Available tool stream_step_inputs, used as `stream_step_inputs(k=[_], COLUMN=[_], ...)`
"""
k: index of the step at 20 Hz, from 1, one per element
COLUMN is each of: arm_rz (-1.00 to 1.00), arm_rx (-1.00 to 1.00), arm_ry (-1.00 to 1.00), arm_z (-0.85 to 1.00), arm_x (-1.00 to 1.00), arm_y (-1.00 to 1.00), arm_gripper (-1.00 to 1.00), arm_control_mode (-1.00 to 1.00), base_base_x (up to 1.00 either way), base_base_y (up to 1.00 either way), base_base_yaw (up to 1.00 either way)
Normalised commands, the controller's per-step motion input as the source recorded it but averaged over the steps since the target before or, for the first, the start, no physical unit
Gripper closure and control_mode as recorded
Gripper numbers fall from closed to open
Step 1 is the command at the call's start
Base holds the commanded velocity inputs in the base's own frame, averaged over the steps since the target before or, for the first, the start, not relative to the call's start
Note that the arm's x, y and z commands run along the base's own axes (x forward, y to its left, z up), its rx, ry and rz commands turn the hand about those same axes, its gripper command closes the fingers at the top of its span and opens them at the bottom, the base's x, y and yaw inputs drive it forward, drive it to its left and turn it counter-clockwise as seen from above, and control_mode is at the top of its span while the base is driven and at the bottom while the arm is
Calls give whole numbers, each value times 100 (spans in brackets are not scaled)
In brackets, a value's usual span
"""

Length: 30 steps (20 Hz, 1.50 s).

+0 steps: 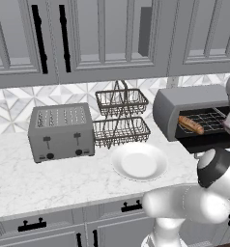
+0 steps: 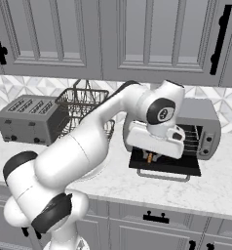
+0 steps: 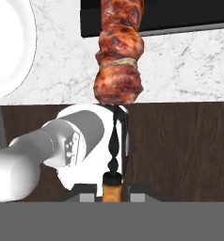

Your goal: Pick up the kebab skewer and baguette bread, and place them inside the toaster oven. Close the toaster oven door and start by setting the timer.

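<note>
**Skewer pinched over the open oven door, baguette already on the rack**

Left to right along the counter (image 1: 20,188) stand one toaster (image 1: 62,131), one two-tier wire basket rack (image 1: 121,117), one white plate (image 1: 139,161) and one oven (image 1: 189,110).

The left base view shows the baguette (image 1: 191,125) lying on the wire rack inside the oven, toward its left side. The right base view does not show the loaf, because the arm's wrist covers that part of the cavity. That view instead shows the oven door (image 2: 186,167) folded down flat in front of the oven, its bar handle at the front edge over the counter. It also shows two knobs on the panel at the oven's right end. Beneath the white hand there, a small orange-brown bit of the skewer (image 2: 149,157) hangs just above the door.

The hand view gives the close look. The gripper (image 3: 111,189) is pressed together on the skewer's orange end, and the thin dark stick runs away from the fingertips to a stack of red-brown meat chunks. One skewer is visible. Past the chunks lie the marble counter and the dark edge of the door, and the plate's rim curves in at the upper left. The meat hides whether the skewer's far tip touches the door.

Two dark handles hang on the upper cabinets in the left base view.
</note>
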Motion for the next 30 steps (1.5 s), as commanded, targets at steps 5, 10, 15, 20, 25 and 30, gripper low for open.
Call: stream_step_inputs(k=[5,10,15,20,25,30], arm_rz=[0,1,1,0,0,0], arm_rx=[-1,-3,-4,-3,0,0], arm_ry=[-6,3,2,-1,-12,-1], arm_z=[-21,-4,-8,-25,-21,-22], arm_x=[45,56,46,30,31,26], arm_y=[0,0,0,0,0,-3], arm_gripper=[100,100,100,100,100,100], arm_control_mode=[-100,-100,-100,-100,-100,-100], base_base_x=[0,0,0,0,0,0], base_base_y=[0,0,0,0,0,0], base_base_yaw=[0,0,0,0,0,0])
